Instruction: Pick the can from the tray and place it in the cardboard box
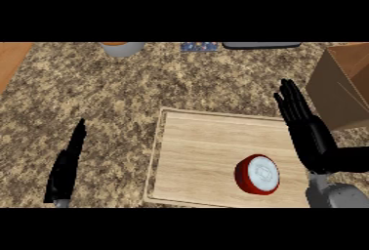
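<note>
A red can (257, 174) with a white top stands upright on the light wooden tray (194, 151), toward its near right part. My right hand (310, 134) hovers just right of the can with its fingers straight and pointing away from me, not touching it. The cardboard box (344, 83) stands at the right edge, beyond that hand. My left hand (66, 166) rests open at the lower left, seen edge-on, far from the tray.
The speckled granite counter (108, 97) carries a grey cup (123, 48), a small blue patterned item (199, 46) and a dark flat object (261, 45) along the far edge. A wooden surface (10, 58) shows at the top left corner.
</note>
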Tool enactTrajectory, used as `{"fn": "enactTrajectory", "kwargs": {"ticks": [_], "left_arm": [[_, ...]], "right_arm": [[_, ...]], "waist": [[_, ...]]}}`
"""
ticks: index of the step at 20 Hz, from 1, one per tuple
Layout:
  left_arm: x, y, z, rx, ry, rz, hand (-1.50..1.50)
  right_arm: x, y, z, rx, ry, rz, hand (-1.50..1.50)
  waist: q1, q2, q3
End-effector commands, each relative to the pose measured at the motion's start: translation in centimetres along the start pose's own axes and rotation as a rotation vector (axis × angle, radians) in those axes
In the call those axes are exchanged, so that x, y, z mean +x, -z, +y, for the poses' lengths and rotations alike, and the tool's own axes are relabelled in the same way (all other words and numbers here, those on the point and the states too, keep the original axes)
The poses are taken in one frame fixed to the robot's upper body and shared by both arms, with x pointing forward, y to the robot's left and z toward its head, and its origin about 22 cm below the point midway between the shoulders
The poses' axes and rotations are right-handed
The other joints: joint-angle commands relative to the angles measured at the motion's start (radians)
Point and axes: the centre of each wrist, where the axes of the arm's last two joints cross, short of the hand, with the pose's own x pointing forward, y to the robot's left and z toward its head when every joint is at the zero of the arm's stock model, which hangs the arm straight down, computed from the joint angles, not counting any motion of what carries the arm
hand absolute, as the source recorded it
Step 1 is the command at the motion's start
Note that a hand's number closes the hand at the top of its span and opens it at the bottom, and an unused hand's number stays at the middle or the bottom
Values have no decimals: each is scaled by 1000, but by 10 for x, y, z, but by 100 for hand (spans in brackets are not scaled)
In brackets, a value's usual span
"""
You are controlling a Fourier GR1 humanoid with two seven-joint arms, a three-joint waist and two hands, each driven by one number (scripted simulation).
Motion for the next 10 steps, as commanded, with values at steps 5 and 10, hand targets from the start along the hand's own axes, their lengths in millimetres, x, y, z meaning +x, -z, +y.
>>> {"fn": "enactTrajectory", "kwargs": {"ticks": [5,10], "left_arm": [[50,28,21,-108,85,-257,0],[78,36,35,-246,41,-299,0]], "right_arm": [[97,-12,-54,-350,-309,-242,-150],[121,-52,-72,-449,-655,-64,-150]], "waist": [[-121,-50,-47],[-104,-33,-46]]}}
